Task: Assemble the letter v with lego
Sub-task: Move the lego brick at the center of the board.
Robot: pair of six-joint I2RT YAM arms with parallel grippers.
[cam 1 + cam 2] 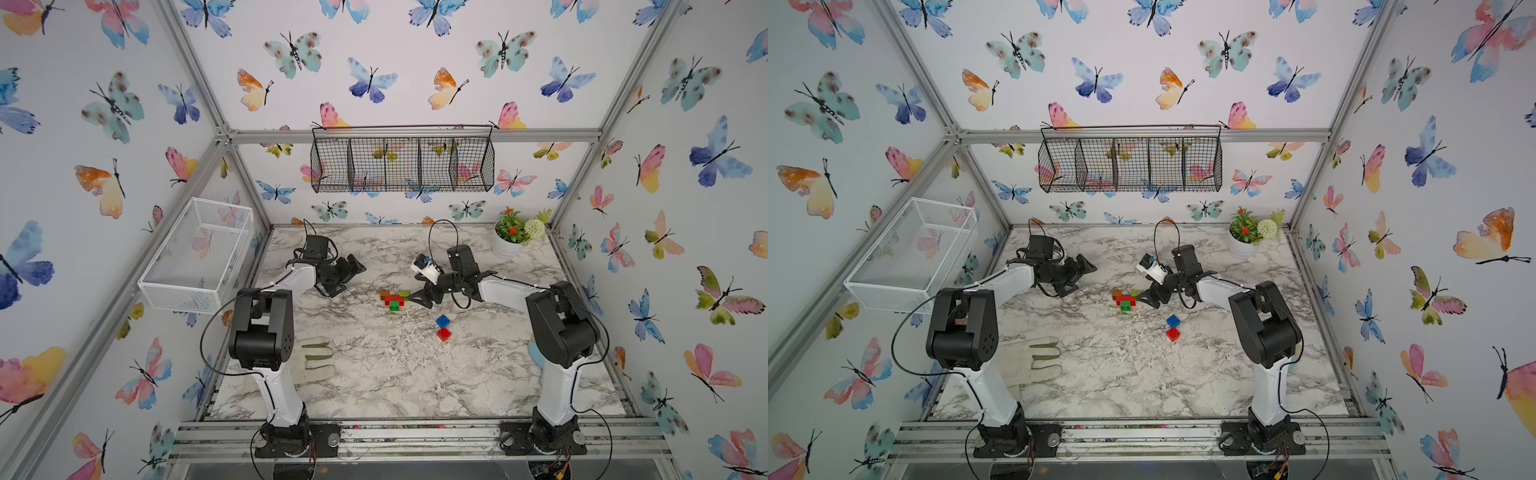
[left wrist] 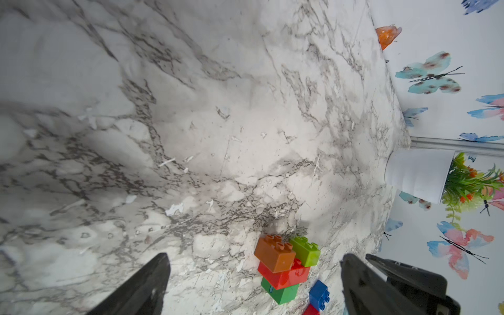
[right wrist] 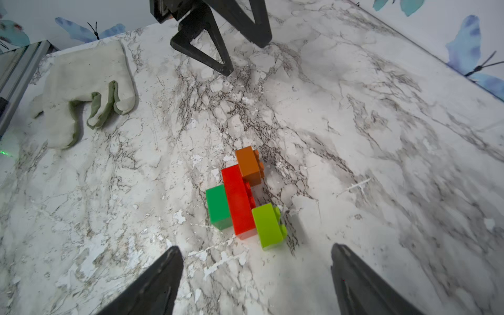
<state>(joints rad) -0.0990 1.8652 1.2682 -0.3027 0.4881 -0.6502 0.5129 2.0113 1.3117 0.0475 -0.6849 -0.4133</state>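
The letter v stands as a joined lego cluster (image 1: 393, 300) (image 1: 1124, 300) lying mid-table: an orange brick (image 3: 248, 166), a long red brick (image 3: 240, 201), a dark green brick (image 3: 217, 207) and a lime green brick (image 3: 268, 226). A loose blue brick (image 1: 443, 321) and a loose square red brick (image 1: 444, 334) lie nearer the front, right of the cluster. My right gripper (image 1: 419, 300) (image 3: 256, 246) is open just right of the cluster, beside the lime brick, holding nothing. My left gripper (image 1: 349, 277) (image 2: 254, 257) is open and empty, lifted off to the cluster's left.
A pale work glove (image 1: 318, 355) (image 3: 81, 90) lies front left by the left arm. A white flower pot (image 1: 508, 245) stands at the back right corner. A white mesh basket (image 1: 195, 253) hangs on the left wall, and a black wire basket (image 1: 403, 162) on the back wall.
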